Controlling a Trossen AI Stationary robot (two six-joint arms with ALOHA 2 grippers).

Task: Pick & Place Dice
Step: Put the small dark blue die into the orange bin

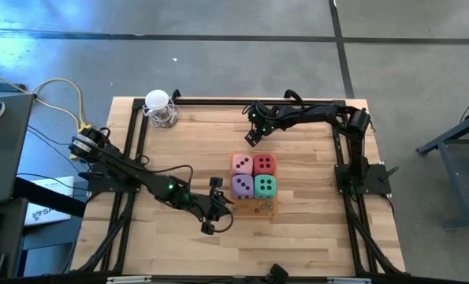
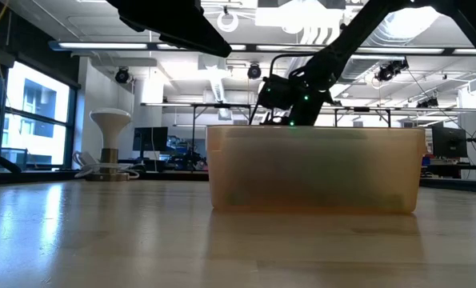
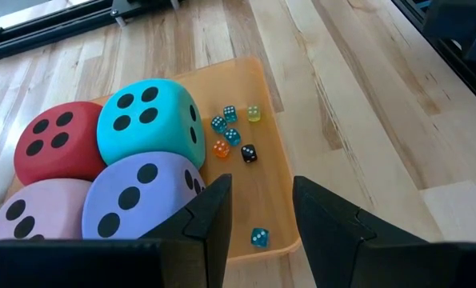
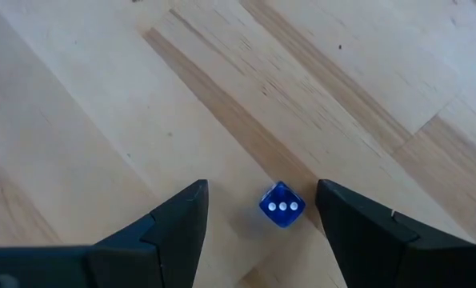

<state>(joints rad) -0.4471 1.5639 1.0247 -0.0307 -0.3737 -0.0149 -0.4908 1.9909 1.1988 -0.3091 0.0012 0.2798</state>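
Note:
Four big soft dice sit packed in a flat orange tray (image 1: 259,207) at mid-table: pink (image 1: 242,164), red (image 1: 264,164), lilac (image 1: 242,186) and teal (image 1: 265,186). They also show in the left wrist view, pink and lilac (image 3: 138,196) nearest. Several tiny dice (image 3: 234,132) lie on the tray's bare floor. My left gripper (image 3: 262,188) is open and empty over the tray's near left corner (image 1: 217,207). My right gripper (image 4: 262,188) is open near the far edge (image 1: 254,134). Its fingers stand on either side of a tiny blue die (image 4: 282,204) lying on the wood, without touching it.
A white round-topped stand (image 1: 160,106) sits at the table's far left corner. Black frame rails (image 1: 132,158) run along the left, right and far edges. The tray's wall (image 2: 314,168) fills the middle of the low view. Bare wood lies around the tray.

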